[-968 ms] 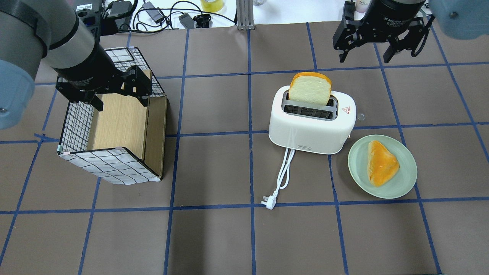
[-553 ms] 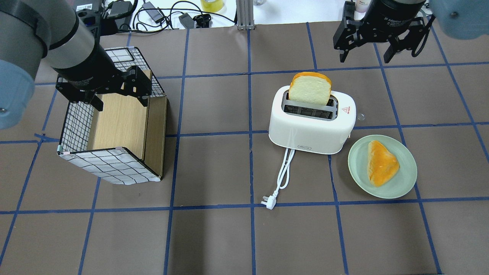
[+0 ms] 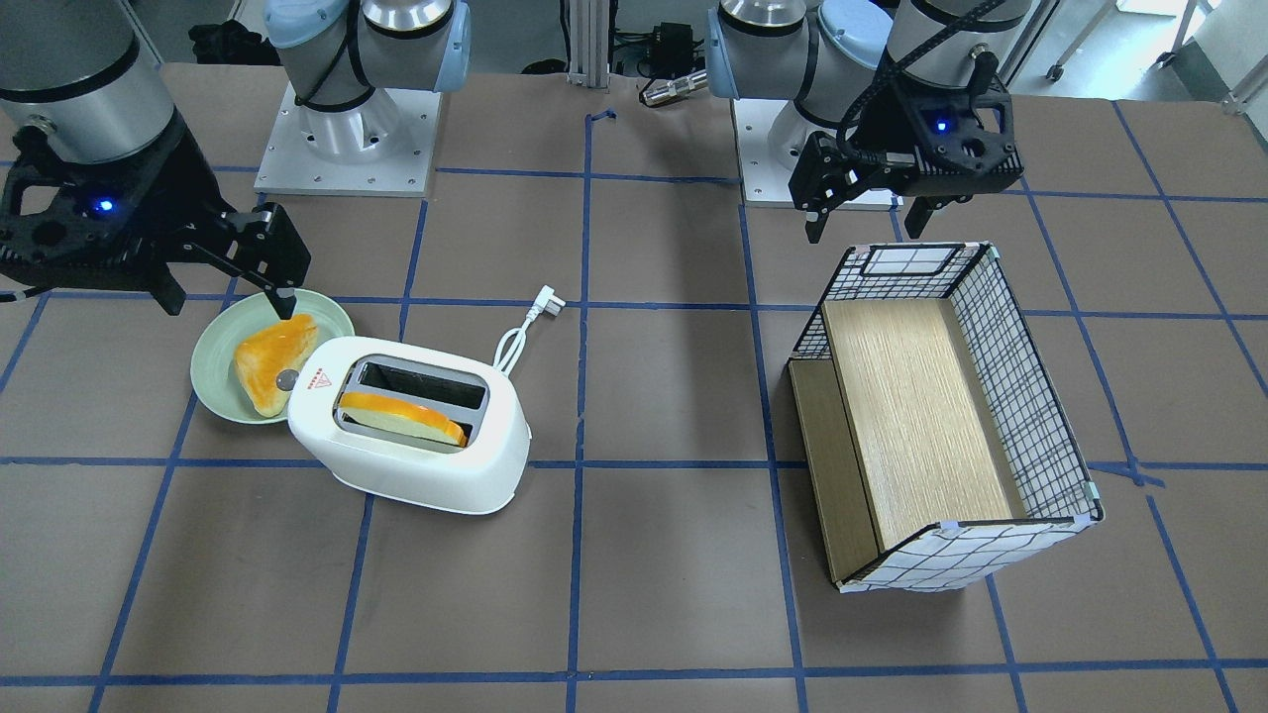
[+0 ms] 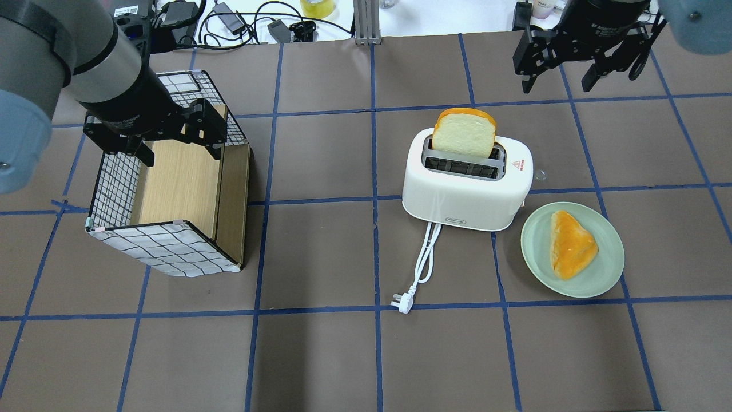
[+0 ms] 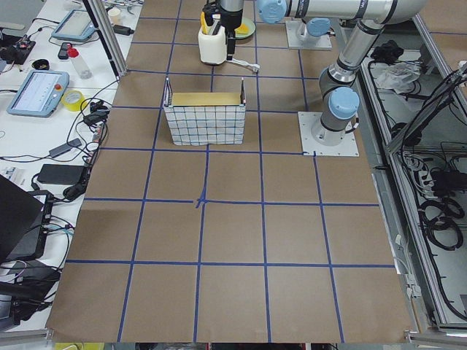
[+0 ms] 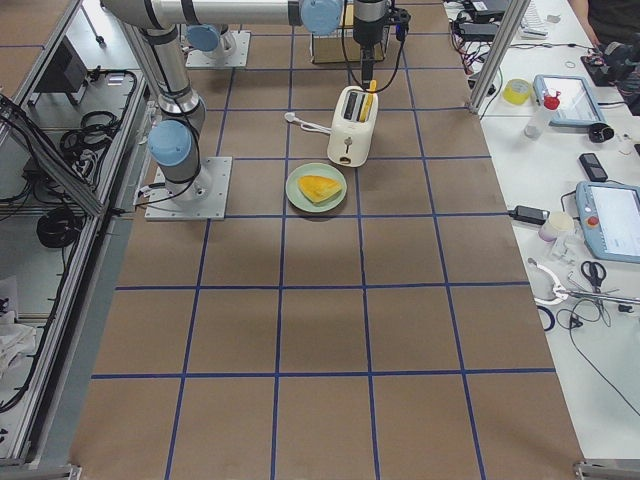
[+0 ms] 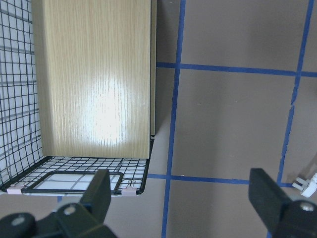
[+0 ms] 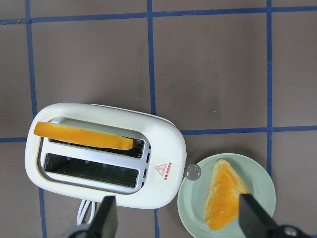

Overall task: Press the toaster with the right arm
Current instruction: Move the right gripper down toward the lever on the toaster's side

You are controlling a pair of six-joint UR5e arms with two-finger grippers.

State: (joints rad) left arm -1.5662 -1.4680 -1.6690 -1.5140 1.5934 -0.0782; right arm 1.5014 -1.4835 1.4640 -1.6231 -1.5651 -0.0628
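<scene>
bread (image 4: 463, 133) in toaster (image 4: 466, 194), pastry (image 4: 572, 243) on plate (image 4: 537, 252)
both below spread right fingers (image 4: 524, 63); left fingers (image 4: 213, 127) spread too; right wrist view shows the grey knob (image 8: 192, 171)

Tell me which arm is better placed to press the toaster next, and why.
Right. The right gripper hovers open near the toaster, by its knob end, with the toaster in its wrist view. The left gripper hangs over the wire basket, well away.

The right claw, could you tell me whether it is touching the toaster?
Apart: the overhead view shows bare table between the right claw and the toaster.
</scene>
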